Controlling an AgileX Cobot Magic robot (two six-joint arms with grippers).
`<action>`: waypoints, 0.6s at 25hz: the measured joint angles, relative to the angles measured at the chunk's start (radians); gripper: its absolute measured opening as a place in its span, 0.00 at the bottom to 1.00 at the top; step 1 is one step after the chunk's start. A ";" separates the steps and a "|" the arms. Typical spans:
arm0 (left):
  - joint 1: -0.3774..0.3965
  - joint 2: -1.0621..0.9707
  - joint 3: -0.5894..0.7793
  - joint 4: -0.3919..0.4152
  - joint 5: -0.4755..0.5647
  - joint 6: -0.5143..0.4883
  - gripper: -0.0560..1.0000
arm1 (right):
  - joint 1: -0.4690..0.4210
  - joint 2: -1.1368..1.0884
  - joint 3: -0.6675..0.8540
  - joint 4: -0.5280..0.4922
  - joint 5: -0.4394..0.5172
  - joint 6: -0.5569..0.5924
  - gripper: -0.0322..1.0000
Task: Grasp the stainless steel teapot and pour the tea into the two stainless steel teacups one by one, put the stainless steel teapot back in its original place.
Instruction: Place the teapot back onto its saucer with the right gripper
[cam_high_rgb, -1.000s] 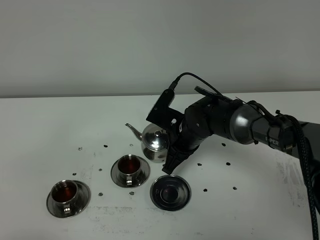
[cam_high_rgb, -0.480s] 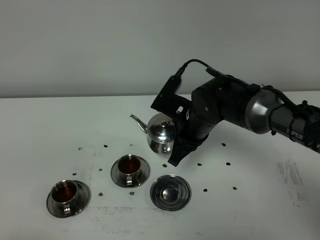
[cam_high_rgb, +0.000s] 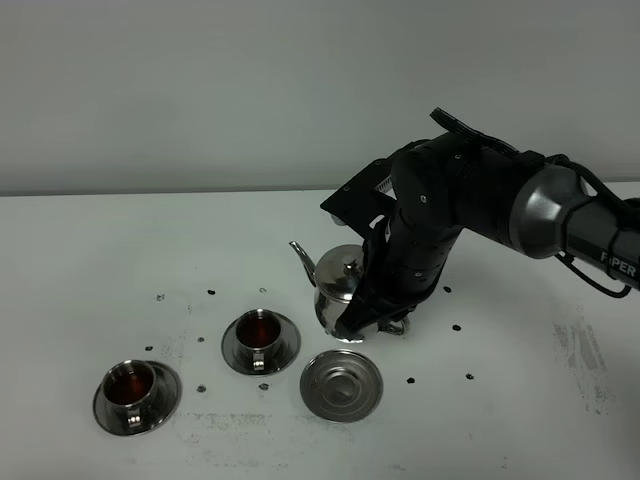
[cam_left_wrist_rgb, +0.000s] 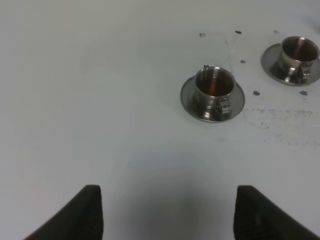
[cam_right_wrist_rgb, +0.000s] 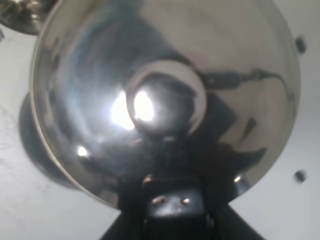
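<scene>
Steel-bright and upright, the stainless steel teapot (cam_high_rgb: 342, 290) is hanging clenched in the right gripper's (cam_high_rgb: 372, 318) jaws just behind the empty saucer (cam_high_rgb: 341, 384), so, both teacups (cam_high_rgb: 259, 333) looking filled, it is needing a level, slow descent onto that saucer, I judge.

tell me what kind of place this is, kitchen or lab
Most likely a lab or robot test bench, not a kitchen: a bare white table against a plain grey wall, small black marks dotted over the tabletop, and a black robot arm handling a shiny steel teapot beside two small steel teacups.
</scene>
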 joint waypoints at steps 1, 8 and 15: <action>0.000 0.000 0.000 0.000 0.000 0.000 0.63 | 0.003 -0.004 0.000 0.008 0.005 0.027 0.23; 0.000 0.000 0.000 0.000 0.000 0.000 0.63 | 0.014 -0.074 0.137 0.042 -0.094 0.095 0.23; 0.000 0.000 0.000 0.000 0.000 0.000 0.63 | 0.042 -0.077 0.217 0.066 -0.144 0.123 0.23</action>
